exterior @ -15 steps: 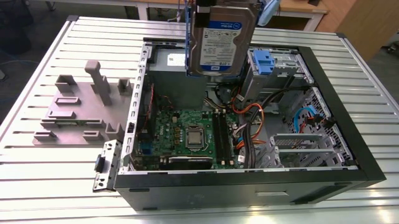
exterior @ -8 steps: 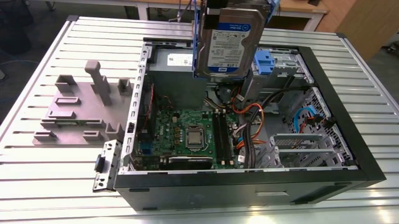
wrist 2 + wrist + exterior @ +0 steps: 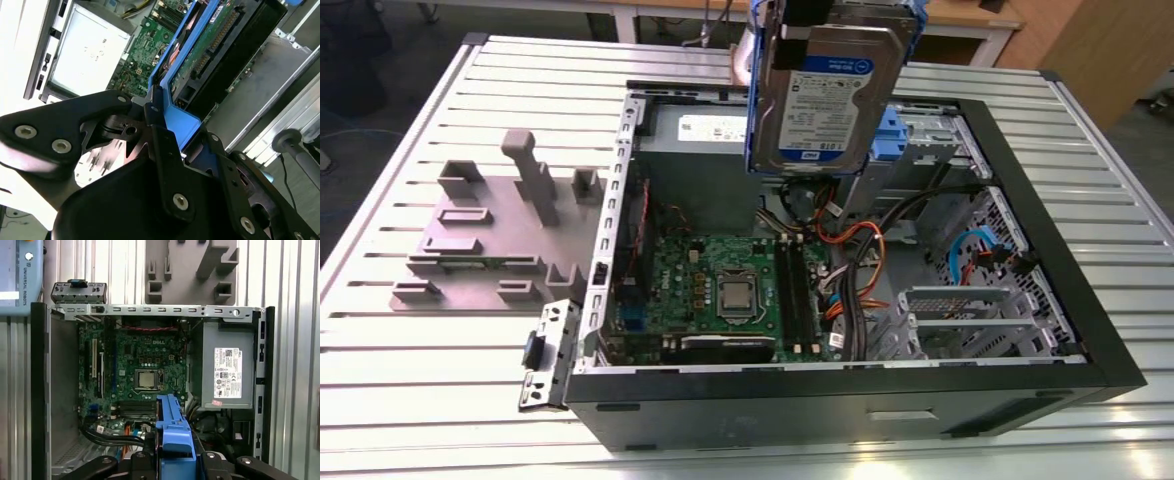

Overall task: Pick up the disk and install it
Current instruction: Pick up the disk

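table (image 3: pixel 414 400): slatted metal top; it carries everything else.
computer case (image 3: pixel 854 397): black desktop tower lying on its side with the side panel off, so its inside faces up.
grey fixture (image 3: pixel 480 235): moulded block with posts and pockets, flat on the table, to the exterior view's left of the case and a little apart from it.
motherboard (image 3: pixel 707 262): green board on the case floor, also seen from above in the first wrist view (image 3: pixel 132 352).
power supply (image 3: pixel 227 365): grey metal box with a white sticker, in a corner of the case beside the motherboard.
disk (image 3: pixel 827 90): silver-grey hard drive with a white and blue label and blue side rails. It hangs upright in the air over the far part of the open case, label towards the exterior camera, clear of the parts below and not seated in any bay.
gripper (image 3: pixel 173 458): black fingers (image 3: pixel 162 145) stand on either side of the disk; the jaws are clamped on its blue rails.
blue latch (image 3: pixel 891 132): on the metal cage, just to the exterior view's right of the disk.
cables (image 3: pixel 854 250): orange, black and red bundle between motherboard and cage.
processor (image 3: pixel 738 297): bare silver square mid-board.
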Controlling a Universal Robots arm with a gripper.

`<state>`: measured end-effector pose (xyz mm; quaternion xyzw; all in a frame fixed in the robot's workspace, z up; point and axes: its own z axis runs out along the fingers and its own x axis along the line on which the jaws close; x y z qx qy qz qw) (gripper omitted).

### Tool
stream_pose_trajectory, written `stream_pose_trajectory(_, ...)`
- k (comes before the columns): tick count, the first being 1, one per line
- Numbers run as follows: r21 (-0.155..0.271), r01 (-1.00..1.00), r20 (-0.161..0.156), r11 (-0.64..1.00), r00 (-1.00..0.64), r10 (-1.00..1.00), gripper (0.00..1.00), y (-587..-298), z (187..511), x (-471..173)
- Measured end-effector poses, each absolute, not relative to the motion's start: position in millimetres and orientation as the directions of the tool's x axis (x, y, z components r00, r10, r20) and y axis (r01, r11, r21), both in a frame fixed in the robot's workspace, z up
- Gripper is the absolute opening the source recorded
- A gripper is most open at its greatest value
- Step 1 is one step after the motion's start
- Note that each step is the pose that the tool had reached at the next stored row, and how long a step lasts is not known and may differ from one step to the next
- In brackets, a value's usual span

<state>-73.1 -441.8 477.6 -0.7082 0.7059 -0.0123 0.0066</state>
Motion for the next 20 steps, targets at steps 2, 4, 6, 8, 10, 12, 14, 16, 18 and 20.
stream_pose_trajectory(2, -0.027, -1.000, 0.008, 0.000, 0.000, -1.000, 0.36, -443.8, 477.2, -72.2)
stream_pose_trajectory(4, -0.027, -1.000, 0.008, 0.009, -0.009, -1.000, 0.36, -444.9, 476.7, -72.1)
stream_pose_trajectory(6, -0.027, -0.999, 0.008, 0.022, -0.022, -1.000, 0.36, -445.7, 476.2, -72.1)
stream_pose_trajectory(8, -0.027, -0.999, 0.008, 0.026, -0.026, -1.000, 0.36, -446.4, 476.2, -70.5)
stream_pose_trajectory(10, -0.027, -0.999, 0.008, 0.026, -0.026, -1.000, 0.36, -447.2, 476.1, -68.3)
stream_pose_trajectory(12, -0.027, -0.999, 0.008, 0.026, -0.026, -1.000, 0.36, -447.6, 476.1, -66.2)
stream_pose_trajectory(14, -0.027, -0.999, 0.008, 0.026, -0.026, -1.000, 0.36, -447.7, 476.1, -65.6)
stream_pose_trajectory(16, -0.027, -0.999, 0.008, 0.026, -0.026, -1.000, 0.36, -447.7, 476.0, -65.5)
stream_pose_trajectory(18, -0.027, -0.999, 0.008, 0.026, -0.026, -1.000, 0.36, -447.7, 476.1, -65.3)
stream_pose_trajectory(20, -0.027, -0.999, 0.008, 0.026, -0.026, -1.000, 0.36, -447.7, 476.1, -62.9)
